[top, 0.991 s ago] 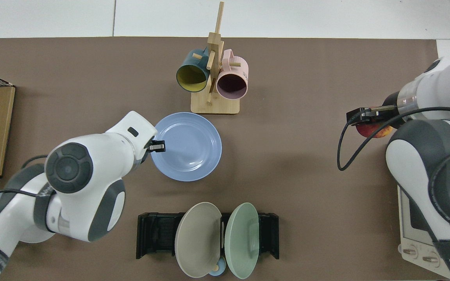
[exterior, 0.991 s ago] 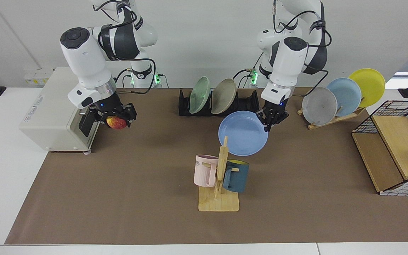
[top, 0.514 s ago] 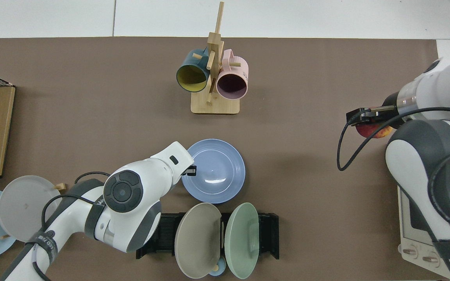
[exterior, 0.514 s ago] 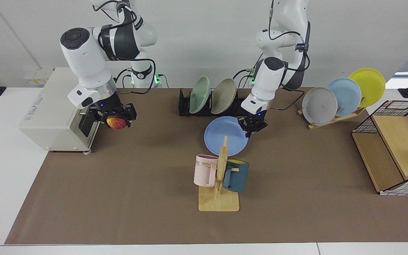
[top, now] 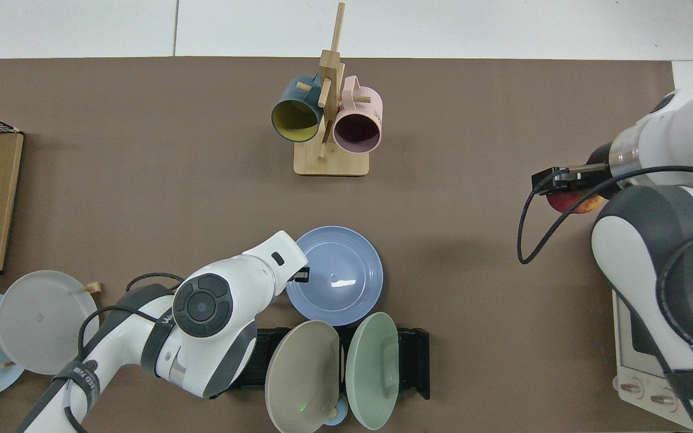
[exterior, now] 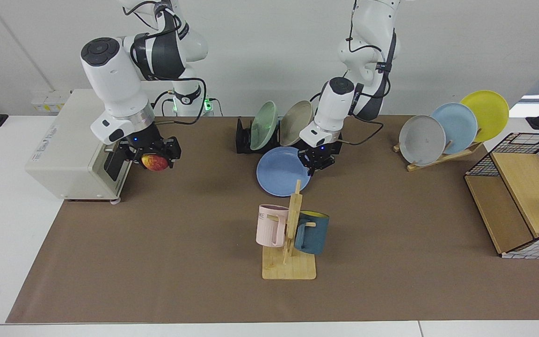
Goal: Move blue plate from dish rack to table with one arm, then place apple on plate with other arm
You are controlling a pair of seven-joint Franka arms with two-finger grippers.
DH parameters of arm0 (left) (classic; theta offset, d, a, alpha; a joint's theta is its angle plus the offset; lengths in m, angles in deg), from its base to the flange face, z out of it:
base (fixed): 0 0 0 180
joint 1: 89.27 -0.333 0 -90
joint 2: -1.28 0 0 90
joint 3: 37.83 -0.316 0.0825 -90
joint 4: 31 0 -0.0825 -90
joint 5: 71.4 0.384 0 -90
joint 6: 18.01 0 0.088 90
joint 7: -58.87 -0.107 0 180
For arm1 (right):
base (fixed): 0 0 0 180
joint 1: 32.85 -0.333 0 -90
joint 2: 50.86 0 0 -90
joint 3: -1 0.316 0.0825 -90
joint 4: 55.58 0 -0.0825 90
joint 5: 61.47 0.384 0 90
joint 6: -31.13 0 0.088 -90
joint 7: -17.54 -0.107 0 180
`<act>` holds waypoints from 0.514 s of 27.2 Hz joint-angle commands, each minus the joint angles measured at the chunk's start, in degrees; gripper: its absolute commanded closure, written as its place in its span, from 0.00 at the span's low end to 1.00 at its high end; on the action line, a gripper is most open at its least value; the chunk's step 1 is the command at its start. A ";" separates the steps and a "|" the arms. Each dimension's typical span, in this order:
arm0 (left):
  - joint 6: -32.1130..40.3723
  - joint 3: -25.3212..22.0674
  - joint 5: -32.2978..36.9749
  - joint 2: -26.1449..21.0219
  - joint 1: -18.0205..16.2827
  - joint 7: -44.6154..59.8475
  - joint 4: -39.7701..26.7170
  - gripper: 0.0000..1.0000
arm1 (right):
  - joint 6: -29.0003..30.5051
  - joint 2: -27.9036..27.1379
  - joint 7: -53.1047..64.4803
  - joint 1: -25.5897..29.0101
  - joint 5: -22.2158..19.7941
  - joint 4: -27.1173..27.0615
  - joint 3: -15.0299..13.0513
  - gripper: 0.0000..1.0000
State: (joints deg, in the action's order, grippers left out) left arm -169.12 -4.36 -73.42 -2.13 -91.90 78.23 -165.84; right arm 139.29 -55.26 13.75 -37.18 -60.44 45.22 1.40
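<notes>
A: Where is the blue plate (exterior: 280,171) now?

B: Just in front of the dish rack (exterior: 246,136), over the brown mat of the surface (exterior: 157,243). Its rim on the side toward the wooden plate stand is pinched in the jaws of the left gripper (exterior: 315,164). In the top view the plate (top: 337,276) faces up, its near edge close to the rack (top: 412,361). Whether it touches the mat I cannot tell.

A: And the left arm's pose?

B: It comes down from its base behind the rack, forearm sloping toward the middle of the surface, wrist bent so the gripper (top: 302,275) points down at the plate's edge.

A: The apple (exterior: 154,162)?

B: Held between the jaws of the right gripper (exterior: 153,154), off the surface, just in front of the white oven (exterior: 63,150). From above, the apple (top: 572,202) shows partly under that gripper (top: 554,180).

A: The right arm?

B: Elbow high, forearm angled down, well apart from the plate.

A: What else is in the rack?

B: A green plate (exterior: 263,125) and a beige plate (exterior: 296,122), both on edge. The mug tree (exterior: 290,234) stands nearer the camera in the facing view, with a pink mug (exterior: 270,224) and a dark blue mug (exterior: 311,231)
</notes>
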 commanded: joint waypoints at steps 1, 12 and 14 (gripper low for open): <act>-1.46 -0.60 -1.23 -0.55 0.69 2.87 -0.34 0.17 | -0.14 0.80 0.01 0.64 -0.32 1.24 0.57 1.00; 0.90 -4.28 -0.52 -1.69 -0.10 2.26 3.70 0.00 | -0.23 1.06 -0.95 0.03 -0.24 1.41 0.57 1.00; 2.92 -5.51 -0.35 -1.52 -0.19 2.08 5.63 0.00 | -0.05 1.15 -3.32 -0.58 -0.15 1.94 0.74 1.00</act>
State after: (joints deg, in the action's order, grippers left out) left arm -169.07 -7.27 -73.58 -2.77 -92.00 81.04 -164.26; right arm 139.29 -55.26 13.58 -37.28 -60.44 45.71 1.50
